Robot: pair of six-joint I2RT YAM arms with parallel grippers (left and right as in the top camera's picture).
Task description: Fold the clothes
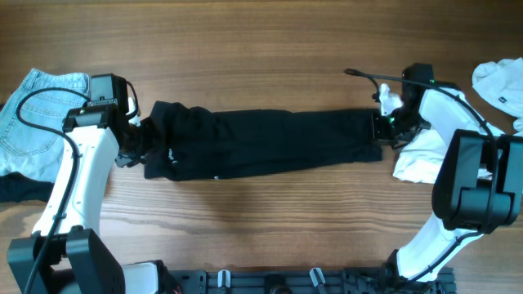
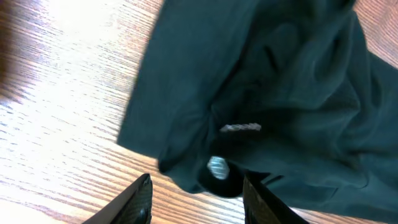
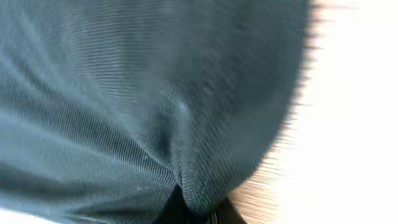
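On the table (image 1: 261, 41), centre zone, you have the black trousers (image 1: 270, 143) laid out lengthwise, running L to R between the two arms. The L end is bunched and creased; the R end lies flatter and ends in a straight edge.

L side: the left gripper (image 1: 135, 145) sits at the bunched end of the trousers, raised over the wood. Ref. the left wrist view: both fingers (image 2: 140, 199) stand apart, approx. half open. A rounded fold of the black cloth carrying a metal button (image 2: 217, 167) lies below the tips. The cloth is not pinched, and wood grain shows on the left side of the fold. A short line of pale stitching (image 2: 242, 127) shows just above the button.

R side: the right gripper (image 1: 382, 124) is at the straight end of the trousers. Ref. the right wrist view: black weave fills nearly the whole frame, blurred at the edge. The cloth gathers to a crease that runs down into the dark fingers (image 3: 169, 214) at the bottom. The jaws read as closed narrow on that crease, holding the trousers. Only a sliver of the fingers shows.

Other items, overhead view: a denim garment (image 1: 37, 122) lies at the far L edge, apart from the trousers. A white garment (image 1: 500, 82) lies at the far R edge. A second white cloth (image 1: 418, 159) lies partly under the R arm, just beside the trousers' R end.
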